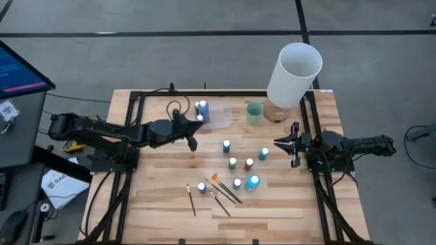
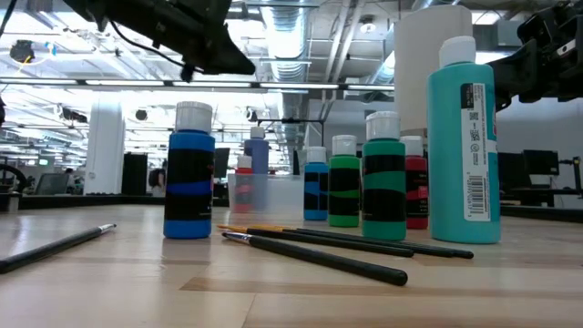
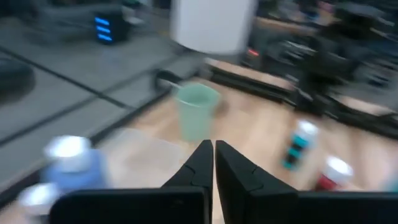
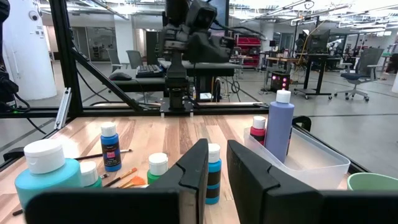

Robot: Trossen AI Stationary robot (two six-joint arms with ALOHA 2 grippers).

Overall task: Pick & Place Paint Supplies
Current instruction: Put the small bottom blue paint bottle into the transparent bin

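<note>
We list, placed from the clear bin (image 1: 212, 114): three bottles (image 1: 201, 109) inside; cup (image 1: 254, 112) just right; cylinder (image 1: 293, 75) farther right; loose bottles (image 1: 232, 163) and brushes (image 1: 221, 190) in front.

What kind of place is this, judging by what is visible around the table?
Most likely a robotics lab in a large open office or workshop hall. Exposed ceiling ducts run overhead, office chairs and workstations stand on the floor beyond, and the wooden table sits in a black metal frame that carries two arms.

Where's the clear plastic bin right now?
In the high view the clear bin sits at the table's far edge, left of the pale green cup, holding a blue-purple bottle, with the left gripper just beside it.
</note>
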